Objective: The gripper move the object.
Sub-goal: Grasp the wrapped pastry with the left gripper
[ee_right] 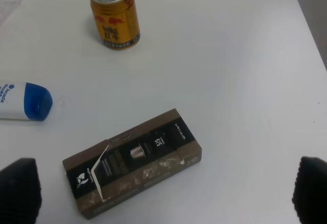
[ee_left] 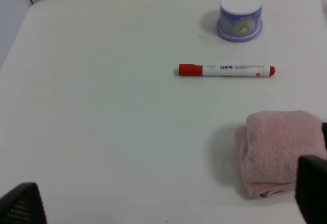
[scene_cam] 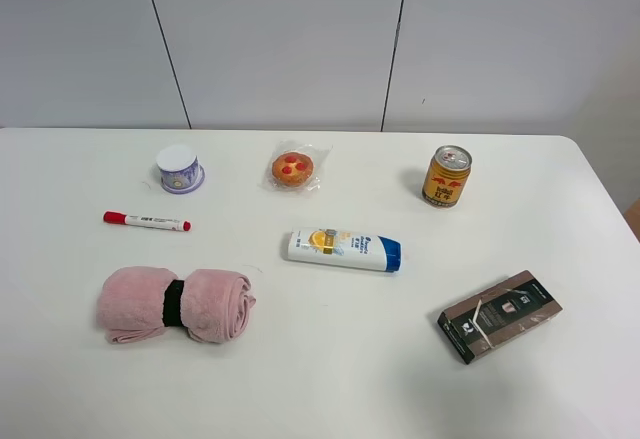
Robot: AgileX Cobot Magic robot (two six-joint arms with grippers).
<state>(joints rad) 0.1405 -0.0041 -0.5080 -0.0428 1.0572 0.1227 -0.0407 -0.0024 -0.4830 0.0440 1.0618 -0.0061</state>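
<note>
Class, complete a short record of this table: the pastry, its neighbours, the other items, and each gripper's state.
target: wrapped pastry, far middle, untouched
high view, left of it: lilac cup
high view, right of it: gold can
nearer items: marker, shampoo bottle, pink towel, brown box
left gripper: open, empty
right gripper: open, empty

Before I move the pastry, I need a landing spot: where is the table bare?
Widest: between pink towel and brown box, in front of the shampoo bottle. Also between pastry and gold can. Crowded: cup, marker, towel at left.
</note>
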